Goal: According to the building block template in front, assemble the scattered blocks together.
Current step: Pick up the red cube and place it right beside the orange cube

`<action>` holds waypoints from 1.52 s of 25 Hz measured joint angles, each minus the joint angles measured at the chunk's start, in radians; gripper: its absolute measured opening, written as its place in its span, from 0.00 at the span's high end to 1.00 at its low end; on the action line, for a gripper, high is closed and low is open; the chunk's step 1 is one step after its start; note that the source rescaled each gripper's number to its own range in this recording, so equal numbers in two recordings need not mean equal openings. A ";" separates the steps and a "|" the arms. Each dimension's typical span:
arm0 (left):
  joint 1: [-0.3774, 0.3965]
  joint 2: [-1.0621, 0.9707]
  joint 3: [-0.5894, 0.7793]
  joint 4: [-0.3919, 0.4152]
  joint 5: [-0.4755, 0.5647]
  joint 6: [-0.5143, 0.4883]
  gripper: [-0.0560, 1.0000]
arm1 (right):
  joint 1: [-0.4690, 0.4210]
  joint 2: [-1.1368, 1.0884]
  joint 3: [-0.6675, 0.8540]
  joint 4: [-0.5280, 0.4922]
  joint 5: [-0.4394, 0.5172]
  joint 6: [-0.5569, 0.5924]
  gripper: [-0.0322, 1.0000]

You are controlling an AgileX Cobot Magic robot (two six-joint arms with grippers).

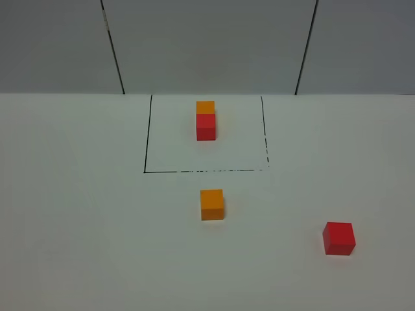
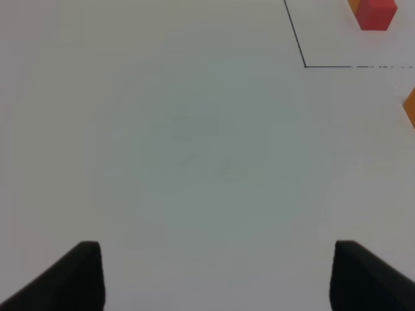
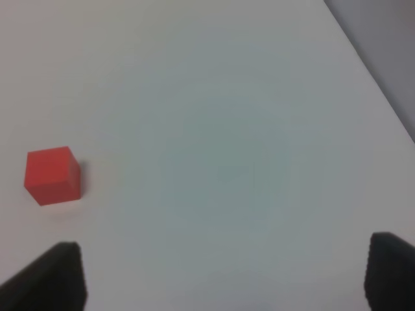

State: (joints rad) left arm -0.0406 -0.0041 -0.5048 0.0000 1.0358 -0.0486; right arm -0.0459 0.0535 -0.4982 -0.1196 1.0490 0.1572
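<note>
Left gripper (image 2: 220, 278): fingers stand wide apart over bare table (image 1: 78, 214), with nothing between them and nothing held. Only the two dark fingertips show in its wrist view.

Right gripper (image 3: 224, 275): fingers likewise spread wide over bare table, and nothing is gripped. Neither gripper appears in the high view.

Reference mark: black square (image 1: 148, 136) drawn on the white table. Its left, right and near lines are visible. The near line is broken in places toward the right arm's side.

Template pair (image 1: 205, 121): inside the black square, close to its far edge and about midway across it. It consists of an orange cube and a red cube touching face to face, the orange one farther back. The left wrist view catches the red cube and one corner of the square.

Orange block (image 1: 212, 205): outside the black square, just beyond its near line, about midway along that line. It sits flat on the table, alone.

Red block (image 1: 339, 238): outside the black square, farther beyond its near line and past its side on the right arm's side. It is well apart from the orange block and sits flat. In the right wrist view it lies ahead of one fingertip, clear of it.

Grey wall (image 1: 207, 39): panels stand behind the square's far edge.
</note>
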 joint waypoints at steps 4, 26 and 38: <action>0.000 0.000 0.000 0.000 0.000 0.000 0.40 | 0.000 0.000 0.000 0.000 0.000 0.000 0.26; 0.000 0.000 0.000 0.000 0.000 0.000 0.41 | 0.000 0.000 0.000 0.000 0.000 0.000 0.26; 0.000 0.000 0.000 0.000 0.000 0.000 0.41 | 0.000 0.000 0.000 0.000 0.000 0.000 0.26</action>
State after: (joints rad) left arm -0.0406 -0.0041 -0.5048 0.0000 1.0358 -0.0486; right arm -0.0459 0.0535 -0.4982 -0.1196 1.0490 0.1572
